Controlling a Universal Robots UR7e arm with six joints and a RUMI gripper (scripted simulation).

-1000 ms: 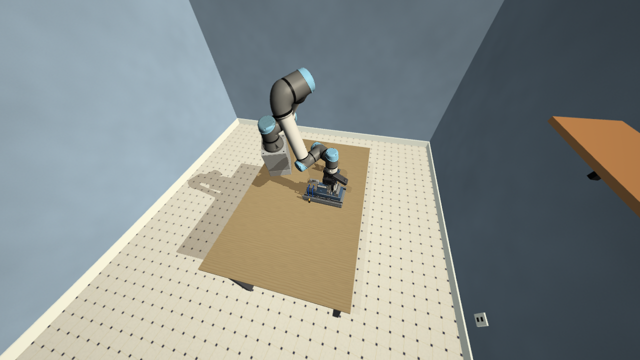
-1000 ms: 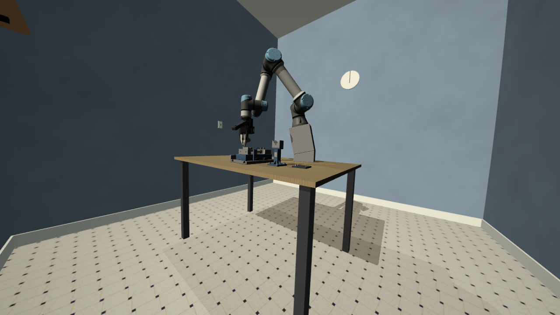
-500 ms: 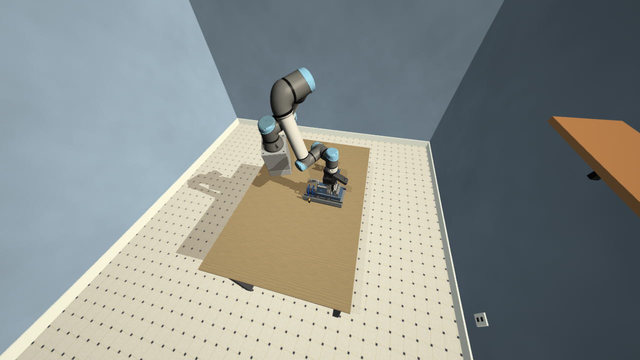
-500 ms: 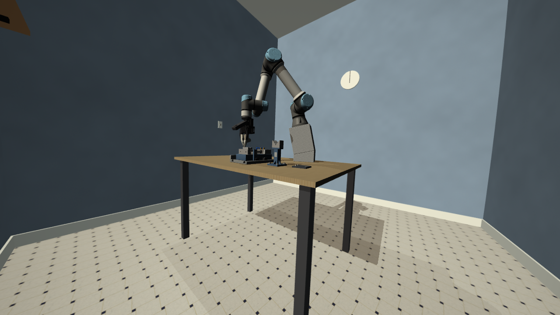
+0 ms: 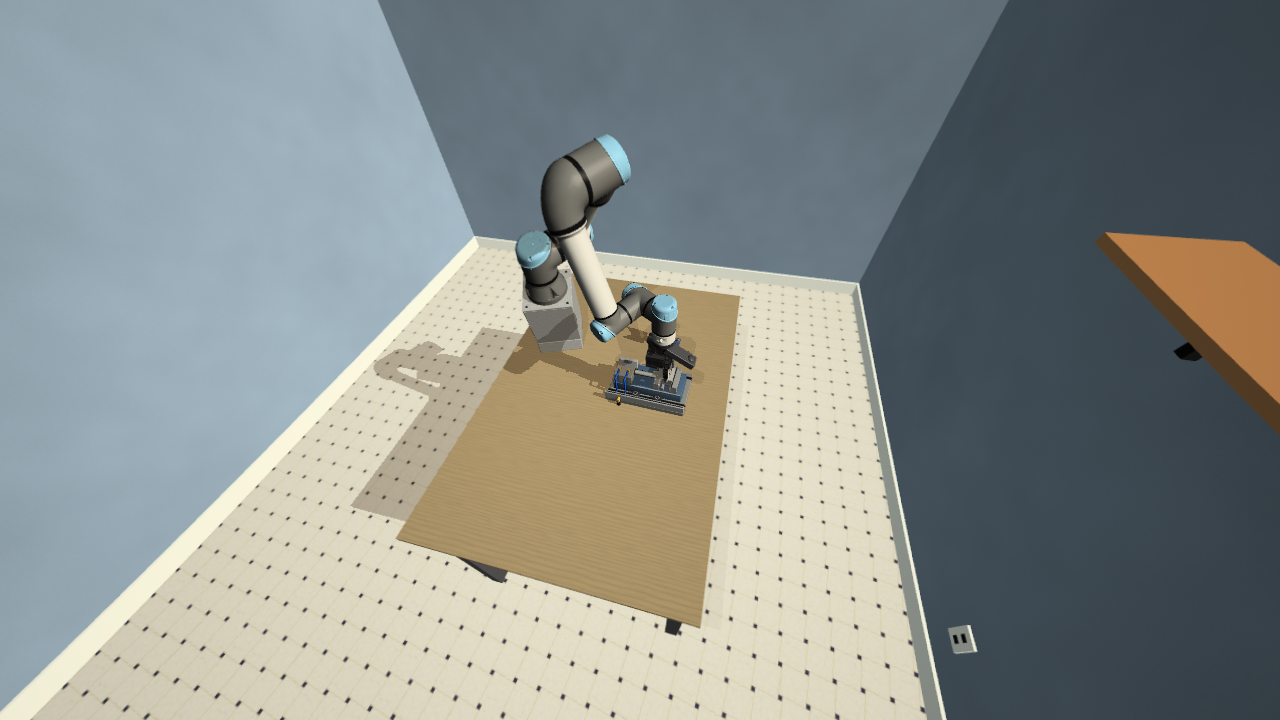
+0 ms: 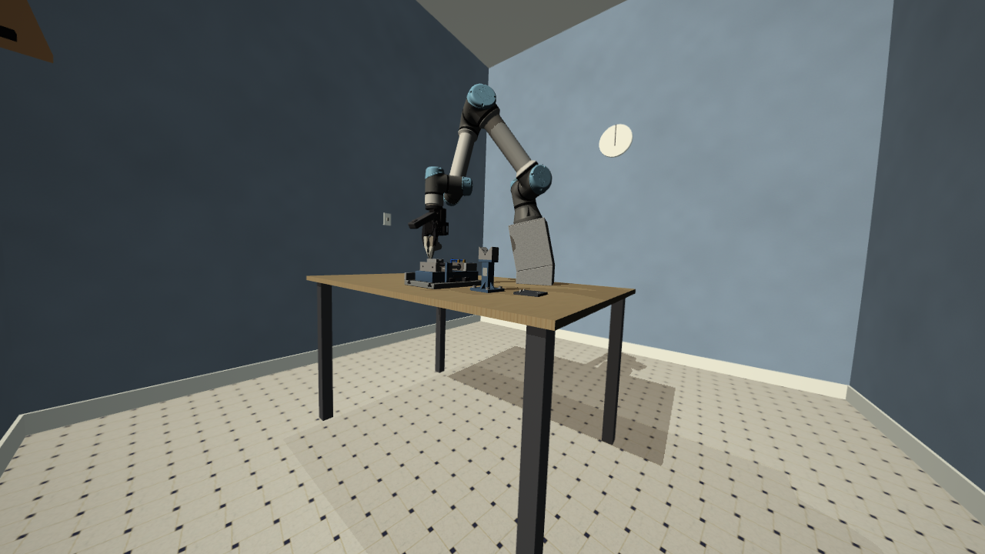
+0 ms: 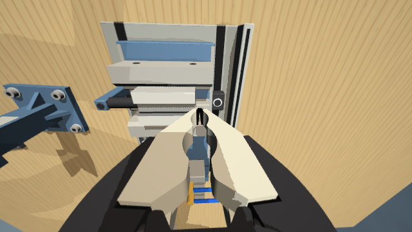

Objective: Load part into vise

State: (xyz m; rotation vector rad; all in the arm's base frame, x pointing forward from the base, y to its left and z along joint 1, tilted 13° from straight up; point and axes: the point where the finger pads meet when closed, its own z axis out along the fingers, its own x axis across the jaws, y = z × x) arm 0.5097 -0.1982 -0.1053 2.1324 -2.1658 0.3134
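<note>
Over the vise (image 5: 646, 391) (image 6: 440, 276) (image 7: 167, 51), the jaws are fully shut on nothing, beside the part's (image 7: 164, 95) free end, presumably for nudging it against the work stop (image 7: 120, 102).

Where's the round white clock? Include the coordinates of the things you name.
In the exterior view, the clock (image 6: 615, 140) hangs on the light blue wall, right of the arm (image 6: 509, 141).
</note>
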